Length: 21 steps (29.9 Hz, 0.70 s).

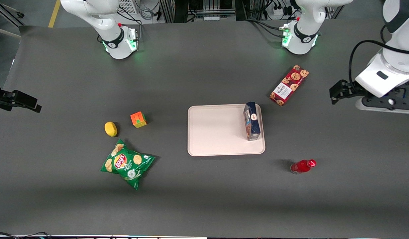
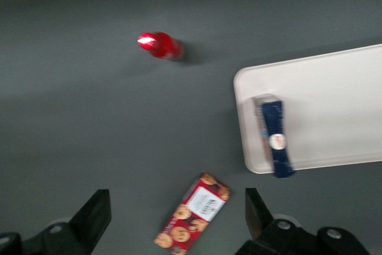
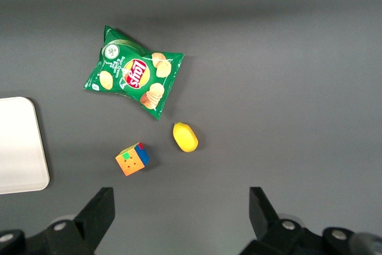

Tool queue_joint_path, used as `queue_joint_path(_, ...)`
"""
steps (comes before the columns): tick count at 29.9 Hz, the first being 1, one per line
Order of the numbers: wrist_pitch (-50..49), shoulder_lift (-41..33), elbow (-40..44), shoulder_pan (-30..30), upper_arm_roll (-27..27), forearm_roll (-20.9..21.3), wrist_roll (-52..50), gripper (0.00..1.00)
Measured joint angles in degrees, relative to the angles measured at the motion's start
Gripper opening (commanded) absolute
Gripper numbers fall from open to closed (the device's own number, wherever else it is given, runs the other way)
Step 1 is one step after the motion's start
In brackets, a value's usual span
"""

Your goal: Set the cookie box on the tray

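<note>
My tool (image 2: 173, 222) hangs released, fingers spread with nothing between them, high over the counter (image 1: 204, 199) near the red box (image 1: 289, 85). The cookie box (image 1: 252, 120) stands on its narrow edge on the tray (image 1: 217, 132), close to the rim. A nudge could tip it off, I reckon.
</note>
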Motion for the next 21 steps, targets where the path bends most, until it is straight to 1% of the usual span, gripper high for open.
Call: queue_joint_path(21,-0.2,-0.2,-0.5,-1.7,0.2,-0.1,0.0,1.00)
